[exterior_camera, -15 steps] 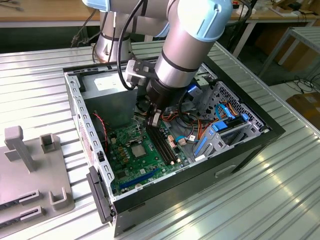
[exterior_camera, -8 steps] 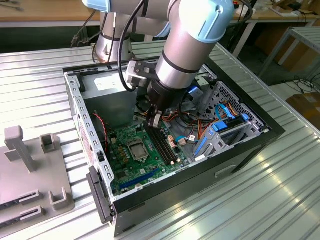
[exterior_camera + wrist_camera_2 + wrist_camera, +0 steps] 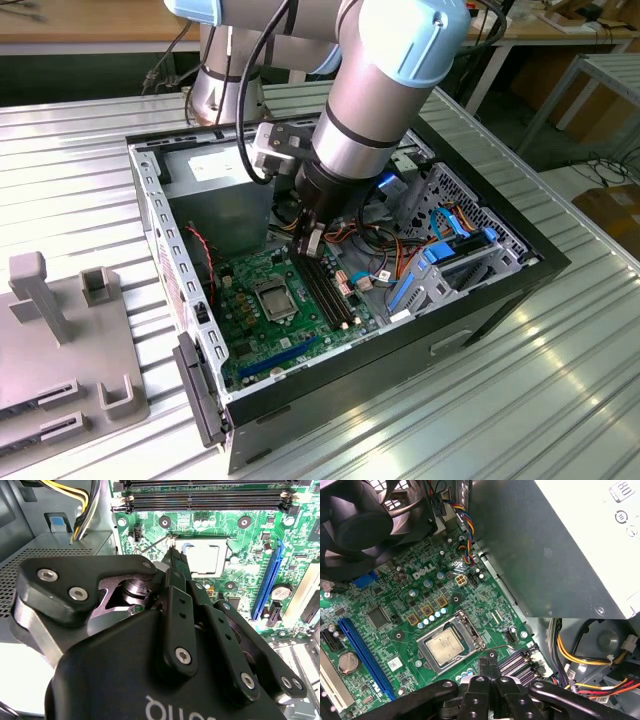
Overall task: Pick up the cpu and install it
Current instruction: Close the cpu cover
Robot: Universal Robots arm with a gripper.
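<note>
The cpu (image 3: 275, 297) (image 3: 445, 646) (image 3: 202, 559), a small silver-grey square, lies flat in its socket on the green board (image 3: 250, 345) (image 3: 395, 610) (image 3: 250, 540), framed by a metal bracket. My gripper (image 3: 310, 243) (image 3: 490, 656) (image 3: 173, 555) hangs inside the open computer case, just beside the socket's edge and slightly above the board. Its two black fingers are pressed together with nothing between them. In the first wrist view a thin socket lever (image 3: 506, 645) runs close by the fingertips.
A grey power supply box (image 3: 560, 545) (image 3: 215, 165) stands close beside the socket. A black fan (image 3: 360, 515), memory slots (image 3: 325, 285) (image 3: 205, 497), a blue card slot (image 3: 365, 655) and coloured cables (image 3: 400, 250) crowd the case. A grey fixture (image 3: 60, 340) sits outside it.
</note>
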